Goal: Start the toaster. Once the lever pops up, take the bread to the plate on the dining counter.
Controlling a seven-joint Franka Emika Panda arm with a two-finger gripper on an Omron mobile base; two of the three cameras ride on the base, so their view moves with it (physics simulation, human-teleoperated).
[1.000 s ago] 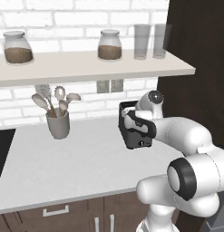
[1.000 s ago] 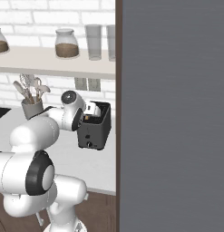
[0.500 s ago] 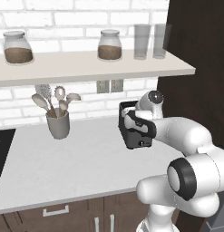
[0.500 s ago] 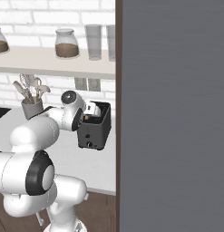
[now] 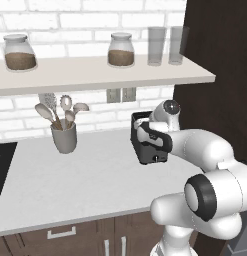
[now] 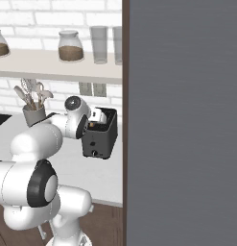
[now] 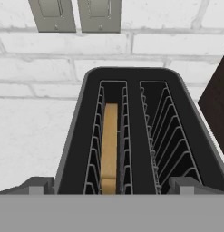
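Bread (image 7: pixel 110 149) low in toaster (image 7: pixel 131 90) left slot, top edge only; fingers (image 7: pixel 111 186) spread wide, tips cut off

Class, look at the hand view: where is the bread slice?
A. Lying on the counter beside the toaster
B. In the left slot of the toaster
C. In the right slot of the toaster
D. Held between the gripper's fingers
B: the bread stands between the wire guides of the left slot of the toaster, while the right slot holds nothing.

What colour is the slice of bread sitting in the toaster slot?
Golden-brown. The bread shows best in the hand view, standing in the left slot of the black toaster.
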